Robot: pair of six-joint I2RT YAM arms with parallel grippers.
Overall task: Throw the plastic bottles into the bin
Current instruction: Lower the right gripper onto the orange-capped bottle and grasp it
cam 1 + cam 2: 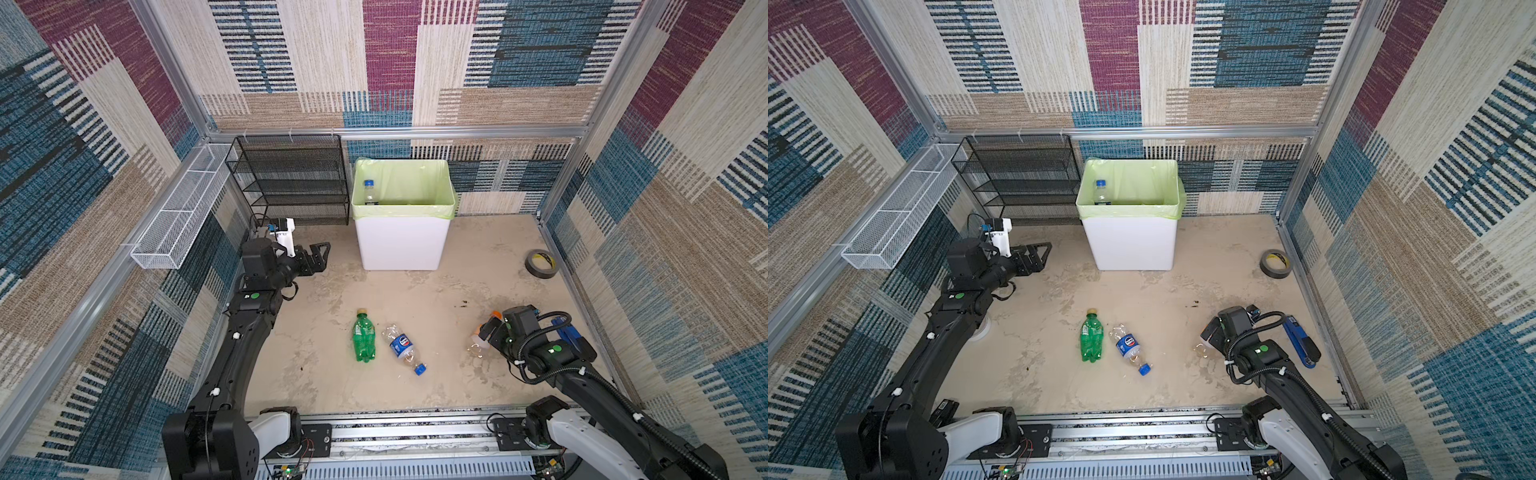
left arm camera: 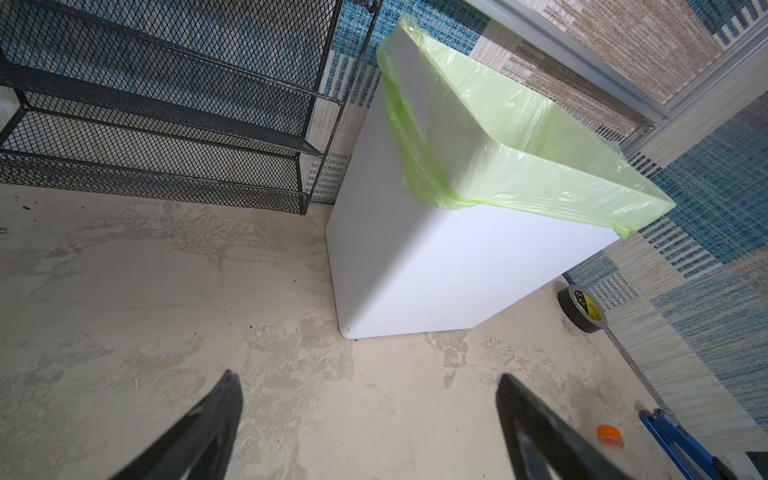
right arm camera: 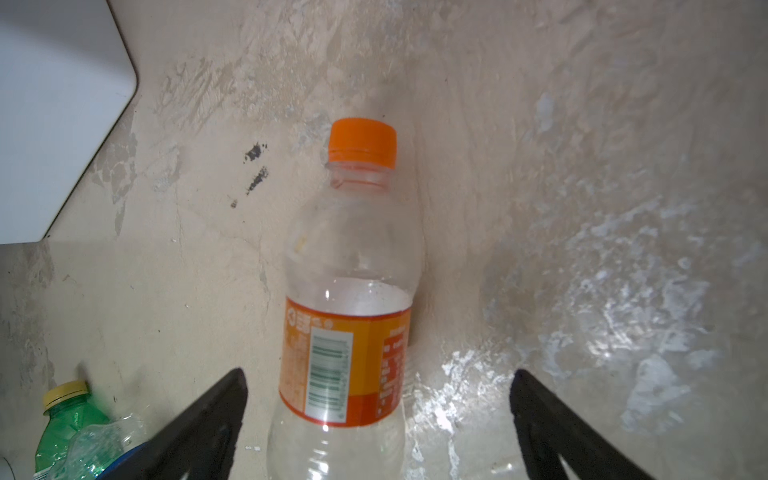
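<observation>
In a top view, a green bottle and a crumpled blue-labelled bottle are lying on the floor. A blue-capped bottle is standing in the bin.

In the left wrist view, the left gripper is gaping wide, holding nothing.

In the right wrist view, the right gripper is straddling a clear orange-capped bottle, its jaws wide and not gripping it.

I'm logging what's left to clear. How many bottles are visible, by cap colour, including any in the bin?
Blue cap: 2, the blue-label bottle lying down and the binned bottle inside the bin
Orange cap: 1, the orange-label bottle
Yellow cap: 1, the green bottle
Total: 4 visible
</observation>
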